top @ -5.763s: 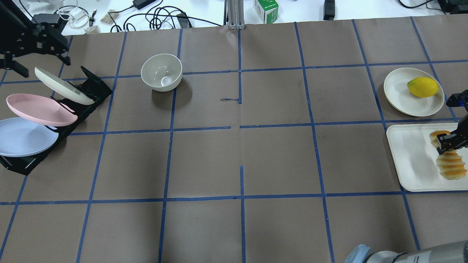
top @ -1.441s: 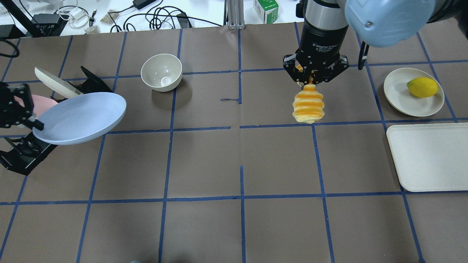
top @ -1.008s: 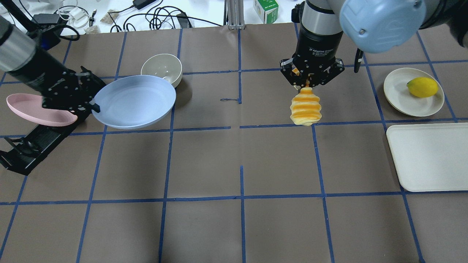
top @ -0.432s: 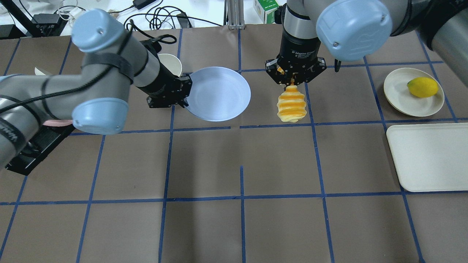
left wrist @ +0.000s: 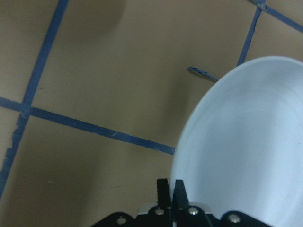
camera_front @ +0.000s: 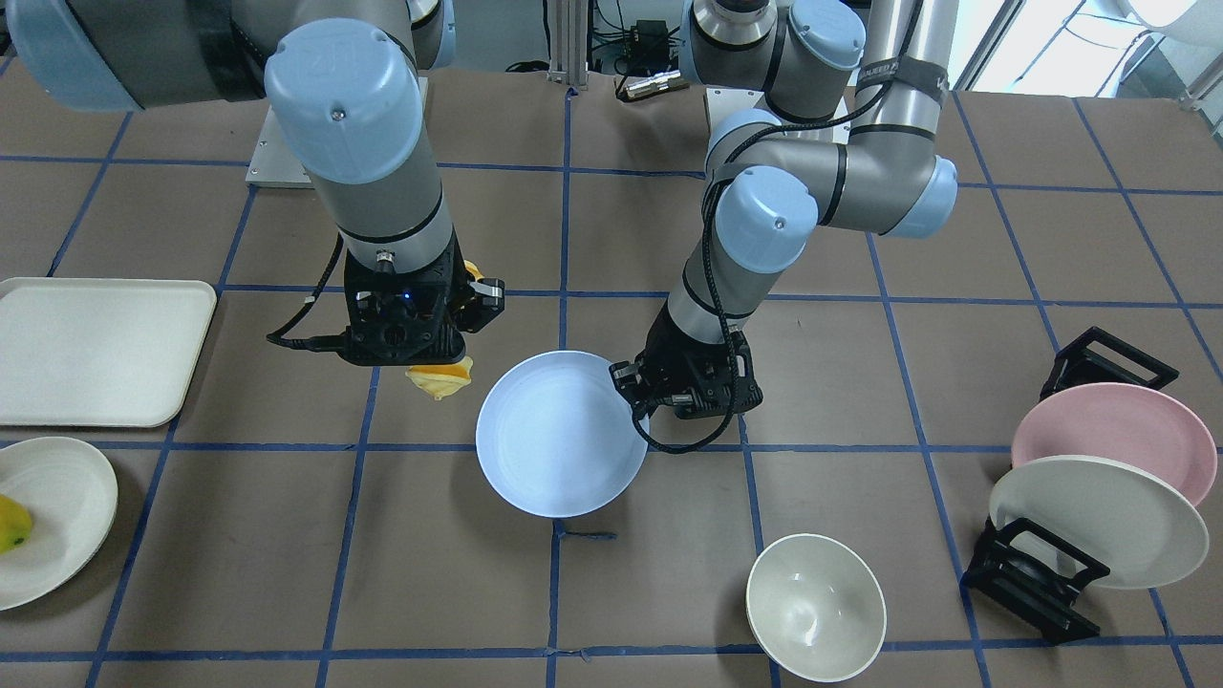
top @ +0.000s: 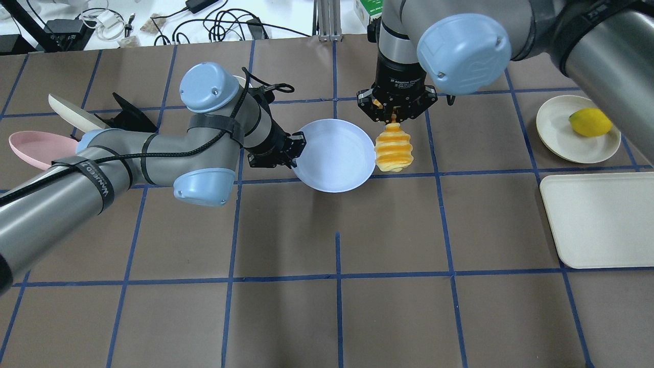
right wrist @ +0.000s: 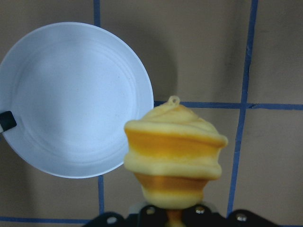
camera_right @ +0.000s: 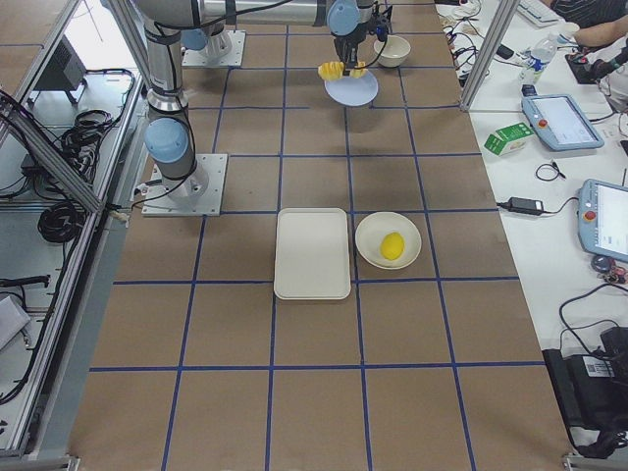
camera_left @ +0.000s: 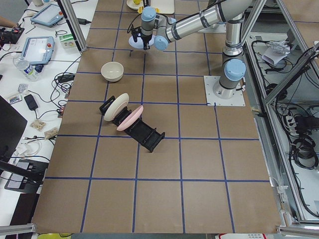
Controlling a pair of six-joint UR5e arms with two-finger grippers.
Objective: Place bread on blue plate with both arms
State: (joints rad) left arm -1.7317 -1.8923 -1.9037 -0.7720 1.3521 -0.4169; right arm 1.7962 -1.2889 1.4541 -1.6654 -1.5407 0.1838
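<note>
My left gripper (top: pixel 296 153) is shut on the left rim of the blue plate (top: pixel 334 156) and holds it roughly level above the middle of the table. The plate also shows in the front view (camera_front: pixel 559 449) and in the left wrist view (left wrist: pixel 246 151). My right gripper (top: pixel 396 113) is shut on the middle of the bread (top: pixel 393 151), which sticks out on both sides. The bread is just beside the plate's right rim, not over it. The right wrist view shows the bread (right wrist: pixel 173 156) with the plate (right wrist: pixel 71 99) below and to its left.
A cream bowl (camera_front: pixel 815 607) stands behind the left arm. A black rack holds a pink plate (top: pixel 30 148) and a cream plate (camera_front: pixel 1099 521) at the left. A cream tray (top: pixel 600 220) and a cream plate with a yellow fruit (top: pixel 590 121) lie at the right.
My left arm has carried the blue plate from the rack rightward to the table's middle. My right arm has moved the bread leftward, close to the plate's rim.
</note>
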